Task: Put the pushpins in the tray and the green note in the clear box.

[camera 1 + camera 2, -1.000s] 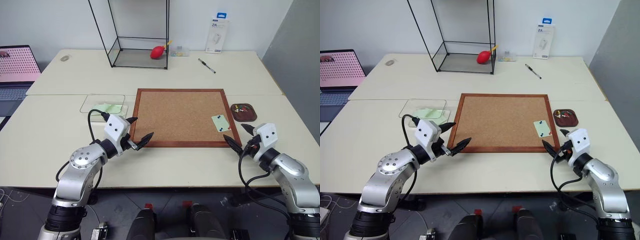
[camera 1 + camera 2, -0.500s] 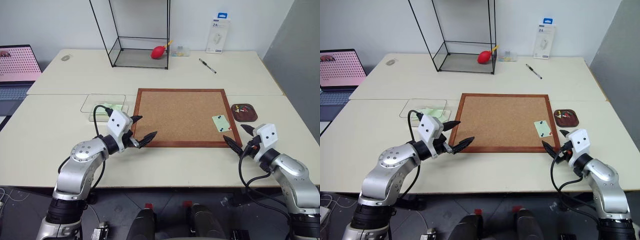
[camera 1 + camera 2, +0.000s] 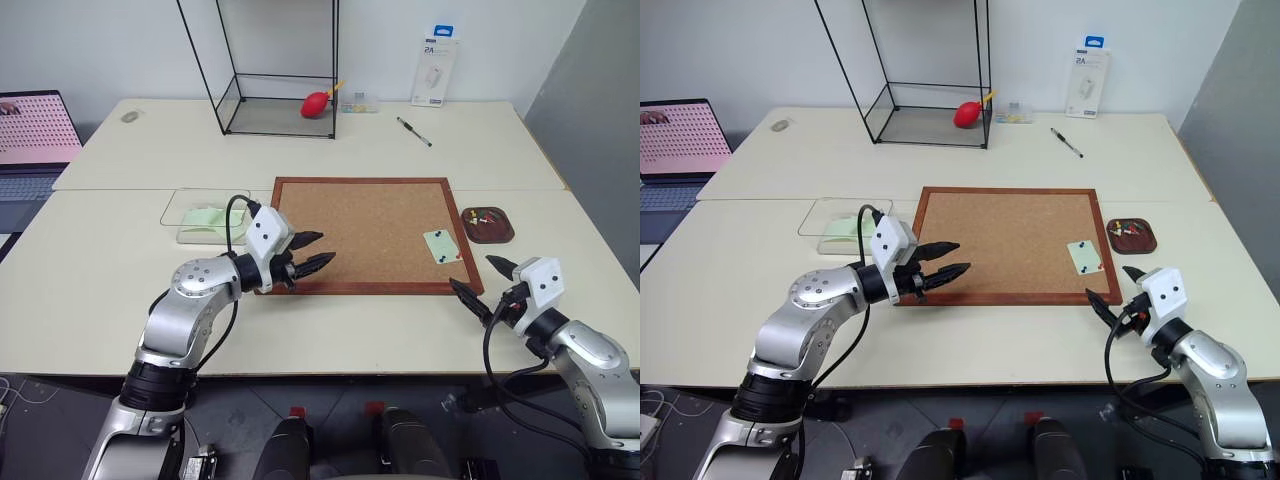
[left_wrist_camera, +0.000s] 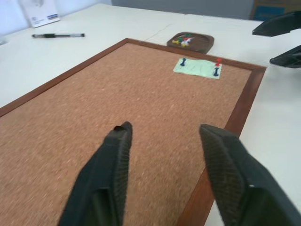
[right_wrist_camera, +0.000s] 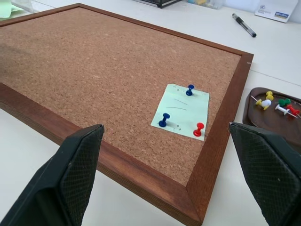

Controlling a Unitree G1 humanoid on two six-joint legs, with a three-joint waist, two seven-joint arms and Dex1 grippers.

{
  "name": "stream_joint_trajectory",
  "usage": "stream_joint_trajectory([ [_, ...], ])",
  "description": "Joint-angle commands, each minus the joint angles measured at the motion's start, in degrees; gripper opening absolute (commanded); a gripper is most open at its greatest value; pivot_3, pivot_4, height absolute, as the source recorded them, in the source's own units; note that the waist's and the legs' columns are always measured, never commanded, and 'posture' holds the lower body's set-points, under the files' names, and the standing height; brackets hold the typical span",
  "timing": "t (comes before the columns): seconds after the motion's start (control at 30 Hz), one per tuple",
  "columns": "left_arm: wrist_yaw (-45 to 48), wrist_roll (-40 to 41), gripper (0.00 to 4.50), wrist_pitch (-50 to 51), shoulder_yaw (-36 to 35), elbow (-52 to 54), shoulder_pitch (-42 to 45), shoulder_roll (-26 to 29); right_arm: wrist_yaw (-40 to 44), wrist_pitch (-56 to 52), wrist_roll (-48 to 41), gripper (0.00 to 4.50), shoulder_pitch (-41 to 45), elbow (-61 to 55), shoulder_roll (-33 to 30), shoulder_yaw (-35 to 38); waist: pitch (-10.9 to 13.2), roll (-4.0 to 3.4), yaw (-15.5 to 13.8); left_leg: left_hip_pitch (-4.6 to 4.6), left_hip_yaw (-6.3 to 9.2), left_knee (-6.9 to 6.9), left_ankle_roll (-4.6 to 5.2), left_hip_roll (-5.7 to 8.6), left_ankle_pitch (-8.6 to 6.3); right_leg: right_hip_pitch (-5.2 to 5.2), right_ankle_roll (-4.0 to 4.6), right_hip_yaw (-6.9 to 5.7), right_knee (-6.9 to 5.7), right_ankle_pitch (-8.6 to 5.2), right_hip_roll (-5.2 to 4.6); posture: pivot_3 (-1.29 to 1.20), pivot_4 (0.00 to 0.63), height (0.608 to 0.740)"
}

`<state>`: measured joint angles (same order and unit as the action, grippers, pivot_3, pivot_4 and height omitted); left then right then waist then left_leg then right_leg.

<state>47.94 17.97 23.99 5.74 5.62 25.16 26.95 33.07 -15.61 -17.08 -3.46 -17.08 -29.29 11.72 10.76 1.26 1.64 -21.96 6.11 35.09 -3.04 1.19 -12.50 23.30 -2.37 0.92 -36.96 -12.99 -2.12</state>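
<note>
**Pulling the first blue pin with the right gripper**

We are reading the step in hand as lifting the pushpins (image 5: 190, 89) off the green note (image 5: 182, 109), which is lying pinned to the corkboard (image 3: 360, 230) just ahead of the right gripper (image 3: 469, 270). That gripper is hovering off the board's near corner with its jaws spread wide and nothing between them. The left gripper (image 3: 326, 246) is hanging over the board's near edge, well apart from the note, its fingers parted and empty.

To do this well, we are advising a narrow pinch. The heads are tiny, so the right jaws should be coming in much closer together, straddling one head only, and pulling straight out along the pin's shaft so the paper is not tearing. The nearer blue pin looks the easier first target. The tray (image 5: 256, 120) is sitting just beyond the board's frame on the right gripper's outer side, making for a short carry. The clear box (image 3: 180, 205) is lying off the left gripper's outer side, just past the frame, so we are judging that arm better placed to take the note once it is free.

Counting: we are seeing two blue pushpins and one red pin (image 5: 199, 129) in the note, one green note on the board, one tray already holding at least four coloured pins, and one clear box with pale green paper inside.
</note>
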Motion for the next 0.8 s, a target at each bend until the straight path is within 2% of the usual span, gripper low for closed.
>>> stream_joint_trajectory([
  [0.03, 2.58, -0.84, 1.40, -3.62, 3.42, -5.64, 5.82, -3.76, -1.39, -0.50, -0.73, 4.50, 0.43, -3.25, 0.46, 0.48, 0.00, 0.00, -0.04, -0.01, 0.01, 0.02, 0.00, 0.01, 0.00, 0.00, -0.01, -0.02, 0.00, 0.01, 0.00, 0.00, 0.150, 0.740],
  [0.17, 4.51, -2.73, 0.79, -6.89, 6.45, -12.74, 9.10, -7.42, -2.00, -1.02, -0.35, 4.50, 1.12, -3.72, 1.00, -0.50, 0.00, 0.00, 0.01, -0.03, 0.00, 0.03, 0.00, 0.04, 0.00, -0.01, -0.03, 0.00, 0.03, 0.02, -0.01, 0.00, 0.150, 0.740],
  [0.27, 5.50, -4.07, 0.06, -9.07, 8.15, -18.19, 10.85, -10.30, -2.20, -1.67, -0.87, 4.50, 2.36, -3.85, 1.20, -0.90, 0.00, 0.00, 0.17, -0.02, 0.00, 0.02, 0.00, 0.03, 0.00, -0.01, -0.03, 0.00, 0.01, 0.02, 0.00, 0.00, 0.150, 0.740],
  [0.5, 6.60, -7.85, 0.01, -14.36, 10.52, -28.66, 13.21, -14.34, -1.93, -2.59, 0.28, 4.50, 6.49, -1.86, 0.44, -2.35, 0.00, 0.00, 0.18, -0.02, 0.01, 0.05, 0.01, 0.03, 0.00, -0.01, -0.05, -0.01, 0.00, 0.03, 0.01, 0.00, 0.150, 0.740],
  [0.8, 4.79, -13.86, 0.01, -20.20, 11.32, -41.81, 16.11, -17.37, -3.72, -7.86, 0.88, 4.50, 18.09, 6.60, 0.81, -4.66, -0.01, -0.01, 0.16, -0.03, 0.01, 0.06, 0.01, 0.06, 0.01, -0.01, -0.07, -0.01, -0.01, 0.04, 0.00, 0.00, 0.150, 0.740],
])
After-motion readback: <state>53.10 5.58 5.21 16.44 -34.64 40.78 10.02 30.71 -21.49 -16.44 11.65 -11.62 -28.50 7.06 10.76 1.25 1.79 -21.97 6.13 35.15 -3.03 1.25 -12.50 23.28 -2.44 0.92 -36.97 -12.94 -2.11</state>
